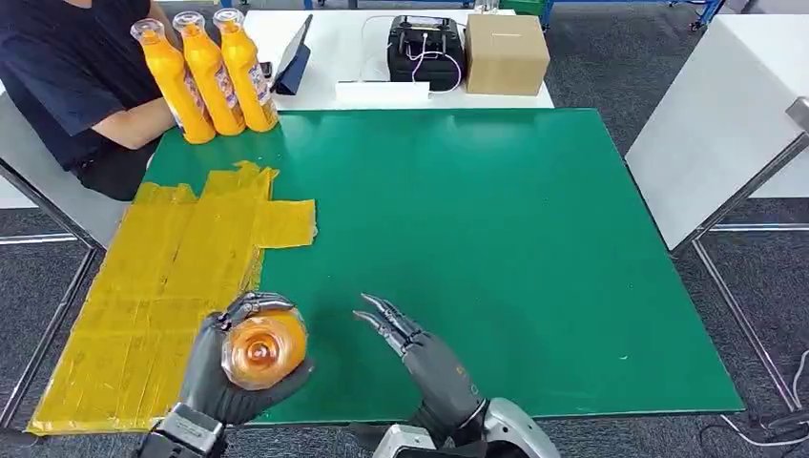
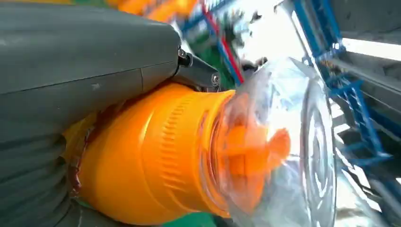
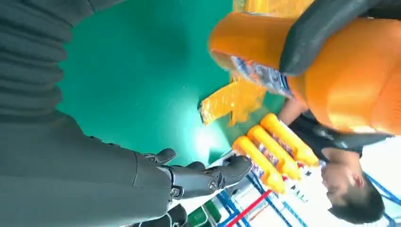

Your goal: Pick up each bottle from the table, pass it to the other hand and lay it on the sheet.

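My left hand (image 1: 224, 367) grips an orange bottle (image 1: 264, 349) upright, its clear cap pointing up at the head camera, above the near edge of the yellow sheet (image 1: 162, 296). The left wrist view shows the same bottle (image 2: 156, 156) close up, with its clear cap (image 2: 283, 146), held in that hand (image 2: 71, 71). My right hand (image 1: 420, 353) hovers open just right of it over the green mat (image 1: 496, 239), fingers spread toward the bottle. In the right wrist view this hand (image 3: 142, 170) holds nothing, with the held bottle (image 3: 331, 71) beyond. Three more orange bottles (image 1: 205, 76) stand at the mat's far left corner.
A person in a dark shirt (image 1: 72, 76) sits at the far left, an arm beside the standing bottles. On the white table behind lie a tablet (image 1: 291, 57), a black device (image 1: 426, 52) and a cardboard box (image 1: 506, 52). A white panel (image 1: 725, 114) stands at the right.
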Robot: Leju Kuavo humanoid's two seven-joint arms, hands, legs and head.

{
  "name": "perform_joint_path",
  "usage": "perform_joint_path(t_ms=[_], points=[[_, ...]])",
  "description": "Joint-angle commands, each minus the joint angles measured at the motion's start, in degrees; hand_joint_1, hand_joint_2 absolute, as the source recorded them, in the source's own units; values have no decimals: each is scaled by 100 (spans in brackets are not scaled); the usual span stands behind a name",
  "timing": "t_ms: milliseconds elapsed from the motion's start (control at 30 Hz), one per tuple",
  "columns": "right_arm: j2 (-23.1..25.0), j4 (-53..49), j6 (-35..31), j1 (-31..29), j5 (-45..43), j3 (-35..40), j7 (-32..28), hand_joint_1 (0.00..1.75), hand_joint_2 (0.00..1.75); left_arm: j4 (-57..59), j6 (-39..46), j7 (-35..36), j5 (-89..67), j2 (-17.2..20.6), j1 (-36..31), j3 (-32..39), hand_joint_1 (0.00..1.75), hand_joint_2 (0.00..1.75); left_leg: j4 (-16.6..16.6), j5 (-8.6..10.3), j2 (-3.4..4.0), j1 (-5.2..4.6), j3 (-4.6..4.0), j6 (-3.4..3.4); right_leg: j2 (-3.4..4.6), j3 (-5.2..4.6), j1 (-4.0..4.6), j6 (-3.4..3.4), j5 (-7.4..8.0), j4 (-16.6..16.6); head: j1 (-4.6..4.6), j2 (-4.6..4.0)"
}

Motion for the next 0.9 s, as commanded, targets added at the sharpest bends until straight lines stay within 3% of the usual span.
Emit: perform_joint_path(t_ms=[33, 133, 200, 300, 333, 467, 567, 600, 733, 800, 833, 867, 900], points=[[-581, -1037, -178, 380, -357, -516, -251, 0, 0, 1948, 642, 908, -3379, 576, -955, 718, 175, 175, -14, 6, -16, -6, 17, -3, -22, 21, -5, -1, -3, -9, -2, 0], [-870, -1389, -493, 249, -200, -460, -732, 0, 0, 2990, 758, 1208, -4053, 883, -1442, 674, 175, 175, -21, 8, -21, -7, 29, -4, -24, 31, -6, -3, -2, -15, 0, 0], [-923, -1615, -425, 88, -305, -435, -538, 0, 0, 3139, 562, 1295, -4068, 927, -1797, 667, 175, 175, -19, 9, -12, -8, 28, -5, -19, 29, -7, -4, -1, -12, 0, 0], [-896, -1602, -407, 61, -314, -418, -508, 0, 0, 2991, 465, 1331, -4086, 921, -1751, 651, 175, 175, -5, 5, -3, -2, 12, -5, -12, 13, -1, -2, 0, -3, -2, 0], [-941, -1601, -415, 14, -316, -371, -513, 0, 0, 3069, 84, 1529, -4219, 980, -1789, 594, 175, 175, -5, 4, -2, 1, 13, -5, -8, 17, 2, -1, 0, -6, 0, 0], [-935, -1531, -387, -257, -465, -212, -572, 0, 0, 4624, -215, 1672, -4412, 1129, -2379, 392, 175, 175, -17, 5, 8, -4, 33, -6, -1, 37, -3, -2, 1, -13, -2, 0], [-918, -1464, -366, -329, -533, -181, -513, 0, 0, 5093, -103, 1567, -4400, 1168, -2483, 320, 175, 175, -15, 7, 3, -5, 26, -6, -2, 29, -4, -2, 2, -10, 0, 0], [-922, -1443, -375, -320, -547, -201, -492, 0, 0, 5066, 15, 1628, -4448, 1147, -2445, 327, 0, 175, -16, 6, 9, -4, 31, -8, 2, 32, -3, -4, 3, -10, 0, 0], [-897, -1364, -393, -246, -592, -333, -449, 0, 0, 4461, -9, 1670, -4430, 1194, -2263, 322, 0, 175, -7, 2, 9, -2, 15, -4, 5, 17, -1, -1, 1, -5, -2, 0], [-864, -1312, -376, -213, -635, -384, -444, 0, 0, 4112, -159, 1644, -4379, 1261, -2174, 316, 0, 175, -15, -7, 21, 3, 46, -11, 7, 51, 5, -5, -5, -18, 0, 0], [-853, -1288, -376, -210, -638, -391, -444, 0, 0, 4006, -150, 1643, -4385, 1291, -2146, 304, 0, 175, -3, 0, 9, 0, 13, -4, 10, 18, 1, 0, 1, -4, -2, 0], [-836, -1263, -376, -202, -641, -408, -445, 0, 0, 3809, 226, 1833, -4864, 1422, -2106, 205, 0, 175, -4, -2, 15, 1, 18, -6, 13, 24, 2, -1, 0, -5, 0, 0], [-821, -1253, -380, -128, -634, -432, -452, 0, 0, 3499, 633, 2021, -5052, 1238, -1908, 394, 0, 175, -2, -3, 16, 2, 17, -6, 15, 23, 3, -1, 1, -3, -2, 0]])
